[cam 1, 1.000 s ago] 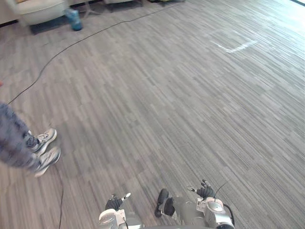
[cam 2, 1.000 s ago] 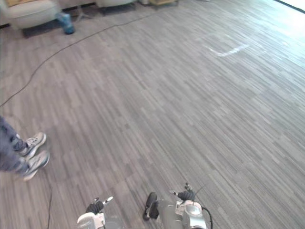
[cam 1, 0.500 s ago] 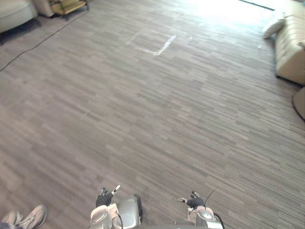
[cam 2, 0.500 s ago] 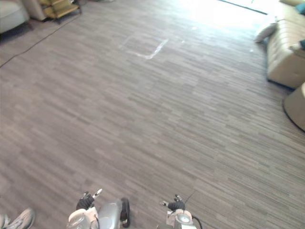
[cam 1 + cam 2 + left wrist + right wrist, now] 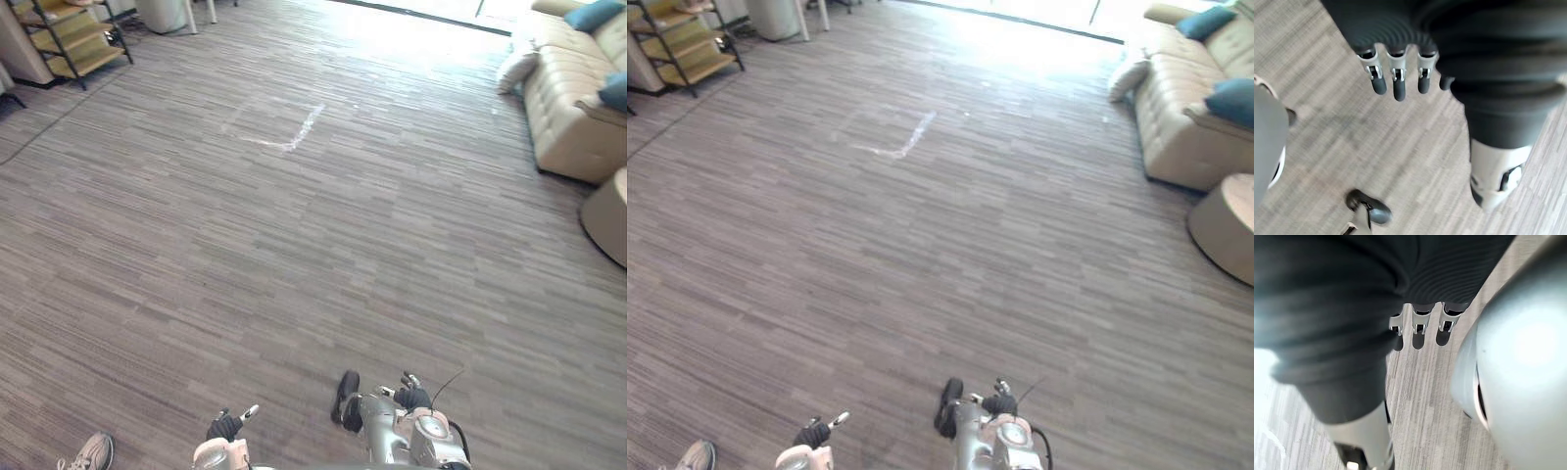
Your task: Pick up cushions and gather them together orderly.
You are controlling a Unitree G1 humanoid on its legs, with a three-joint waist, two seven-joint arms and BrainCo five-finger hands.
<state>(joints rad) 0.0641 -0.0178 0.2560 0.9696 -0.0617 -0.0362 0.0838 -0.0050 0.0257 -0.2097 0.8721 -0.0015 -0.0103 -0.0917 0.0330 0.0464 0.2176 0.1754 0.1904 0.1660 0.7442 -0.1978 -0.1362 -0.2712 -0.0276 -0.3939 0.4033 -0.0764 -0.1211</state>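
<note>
- Left eye view: the robot is out on the open plank floor point(image 5: 294, 255) with both arms low at the near edge. The left hand point(image 5: 227, 427) and right hand point(image 5: 412, 396) are well apart from every cushion.
- The beige sofa point(image 5: 563, 117) sits in the floor's far right corner. A cream cushion point(image 5: 516, 70) leans on its front edge toward the far end, and it looks like it's down on the floor, though that's hard to say for sure.
- A far blue cushion point(image 5: 593, 15) sits up at the sofa's far end and a near blue cushion point(image 5: 615, 91) at its near end. A person's shoe point(image 5: 90, 452) pokes in at the near left corner.
- Right eye view: same scene, with a round table point(image 5: 1225, 225) just beside the sofa's near end. There's a shelf unit point(image 5: 681, 44) in the far left corner and a white tape mark point(image 5: 901, 137) mid-floor.
- Left wrist view: the fingers point(image 5: 1396, 85) hang loose and straight over bare floor, with nothing in them.
- Right wrist view: the fingers point(image 5: 1419, 328) are relaxed too, and that hand is empty as well.
- Progress: pretty much zero, by the looks of it. No cushion is picked up and the three are spread along the sofa. What's left is walking over, grabbing each one and lining them up together.
</note>
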